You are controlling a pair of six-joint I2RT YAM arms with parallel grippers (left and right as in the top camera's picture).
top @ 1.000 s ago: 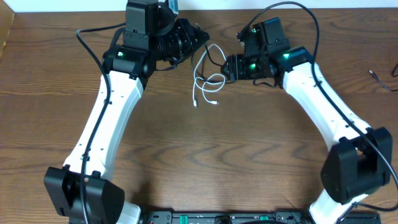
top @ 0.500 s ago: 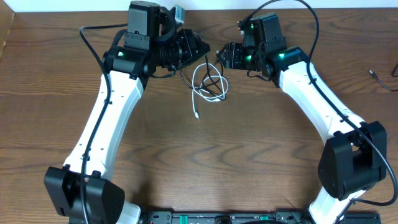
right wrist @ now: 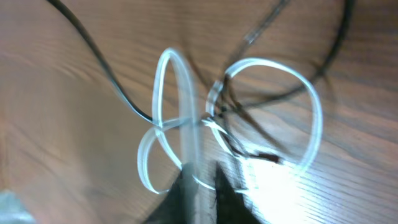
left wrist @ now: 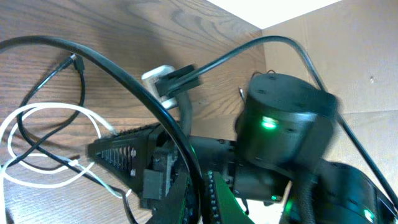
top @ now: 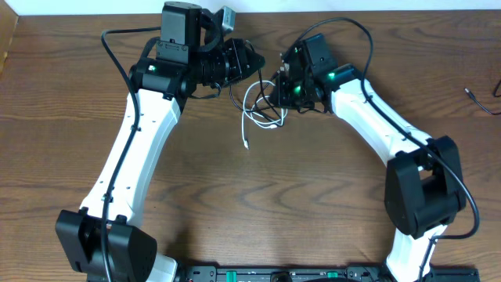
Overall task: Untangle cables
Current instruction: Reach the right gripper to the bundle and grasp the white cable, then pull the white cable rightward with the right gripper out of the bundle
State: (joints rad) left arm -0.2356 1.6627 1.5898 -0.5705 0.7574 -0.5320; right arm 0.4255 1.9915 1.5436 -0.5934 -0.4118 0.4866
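The brown wood-grain counter (top: 313,211) is seen from overhead. At its near edge the black bases of the two white arms are mounted. The left arm (top: 133,157) and the right arm (top: 391,133) are both stretched toward the far side.

Beyond the bases, the loose plug end of the thin white cord (top: 246,131) is laid straight on the wood, pointing toward the near edge. Farther on, this cord is coiled into small overlapping loops in the middle of the counter, between the two pincers. The thin black cord (right wrist: 99,60) is threaded through those loops, so the two cords are tangled together.

The right pincer (top: 275,86) is set at the right side of the coils, touching them. In the right wrist view its dark fingertips are seen pressed together, with a white strand running in between them. It is therefore closed on the white cord, though that view is blurred.

The left pincer (top: 252,61) is held just beyond the coils, on their far left side. It is closed. Whether a cord is pinched in it cannot be told.

Well apart from the coils, near the right edge of the counter, the end of a separate black lead (top: 470,92) is seen.
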